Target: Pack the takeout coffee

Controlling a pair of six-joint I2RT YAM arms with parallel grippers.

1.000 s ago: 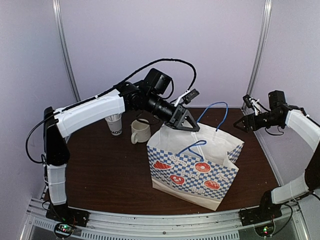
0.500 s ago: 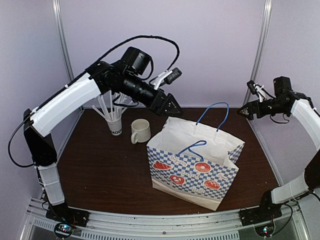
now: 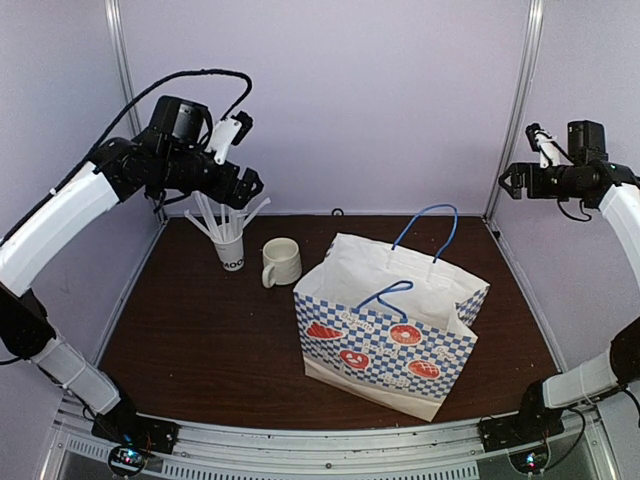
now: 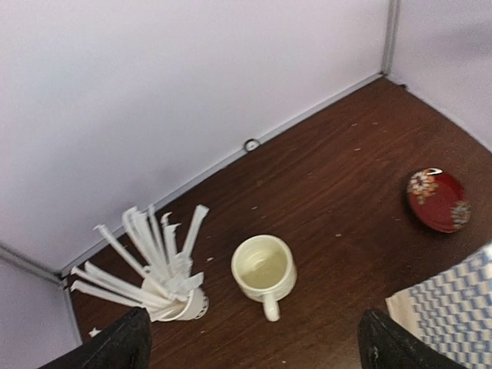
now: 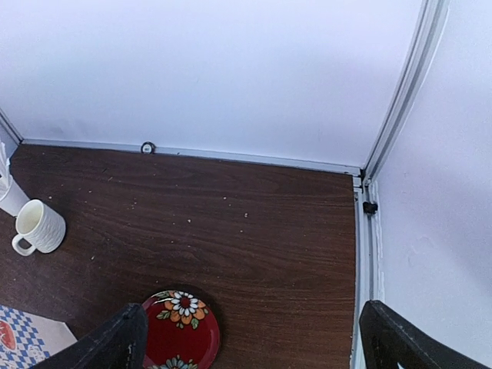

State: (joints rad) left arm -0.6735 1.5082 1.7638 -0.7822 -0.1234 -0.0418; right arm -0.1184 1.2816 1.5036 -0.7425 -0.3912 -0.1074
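Dark brown wooden table [image 3: 200, 330] boxed in by pale lilac walls. Standing on it right of centre, a white paper bag with a blue checked band, food pictures and blue cord handles [image 3: 390, 335], mouth open upward.

Left gripper [image 3: 243, 186] high at the back left, fingers spread wide and holding nothing. A full second ago right at the bag's mouth, half a second ago lifted just behind the bag, now drawn back up and leftward. Beneath those fingers, a paper cup stuffed with white straws [image 3: 231, 250]. Ahead and between them in the wrist view, a cream ceramic mug with a handle [image 4: 264, 269], empty.

Right gripper [image 3: 512, 181] raised by the right-hand wall, fingers likewise parted wide and empty, higher and farther from the bag than before. Below and between its fingers, a round red plate painted with flowers [image 5: 181, 327], near a corner of the bag.

Bag, mug and straw cup unmoved. Black-and-white takeout coffee not visible in any view; whereabouts impossible to tell.
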